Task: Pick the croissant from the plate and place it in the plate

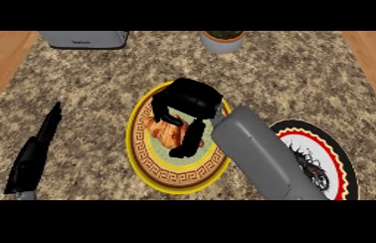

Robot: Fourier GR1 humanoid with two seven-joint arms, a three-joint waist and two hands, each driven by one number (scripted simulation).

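The croissant lies on the yellow plate, under the right hand, whose fingers and thumb curl round it, seemingly grasping, though contact is partly hidden. I judge this the pick step. Next calls for lifting it clear and carrying it right to the red-rimmed plate. The left hand rests open on the desk.

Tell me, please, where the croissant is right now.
Head view: the croissant lies on the central yellow-rimmed plate, the right hand curled round it, left of the black-rimmed plate.
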